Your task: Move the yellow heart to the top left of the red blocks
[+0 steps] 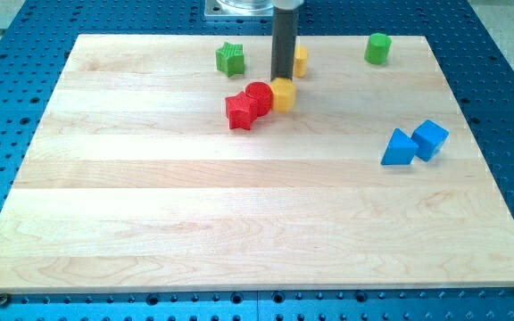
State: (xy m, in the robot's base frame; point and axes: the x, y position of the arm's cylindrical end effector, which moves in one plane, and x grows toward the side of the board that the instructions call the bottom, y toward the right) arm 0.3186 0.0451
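Observation:
A red star and a red cylinder touch each other in the upper middle of the wooden board. A yellow block, its shape hard to make out, touches the red cylinder's right side. My tip stands at the top edge of this yellow block, at the end of the dark rod. A second yellow block is partly hidden behind the rod, just above and to the right.
A green star lies at the view's top, left of the rod. A green cylinder lies at the top right. A blue triangle and a blue cube touch at the right.

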